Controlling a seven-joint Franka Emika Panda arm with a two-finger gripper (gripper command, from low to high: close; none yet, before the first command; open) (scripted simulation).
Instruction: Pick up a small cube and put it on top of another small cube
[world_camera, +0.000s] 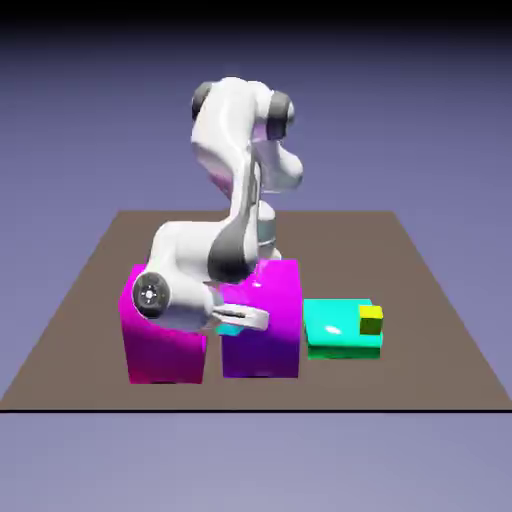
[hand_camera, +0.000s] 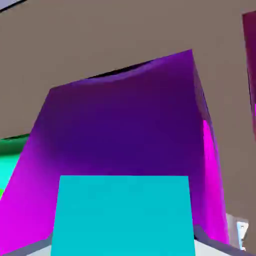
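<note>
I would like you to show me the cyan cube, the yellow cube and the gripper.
Cyan cube (hand_camera: 123, 216): hand view, broad face.
Yellow cube (world_camera: 370, 320): exterior view, front.
Gripper (world_camera: 240, 318): exterior view, between fingertips.

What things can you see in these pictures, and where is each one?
Small cube: one, cyan, between the gripper's two fingertips.
Big purple block: one, purple and magenta, in the middle, partly behind the gripper.
Big magenta block: one, magenta, on the exterior view's left, partly behind the arm.
Flat slab: one, teal, on the exterior view's right.
Little cube: one, yellow, at the slab's right side in the exterior view.
Table: one, brown, under everything.
Backdrop: one, blue-violet, all around.
Robot arm: one, white with dark grey joints, above the table.
Gripper: one, white with grey fingertips, closed on the cyan cube.
</note>
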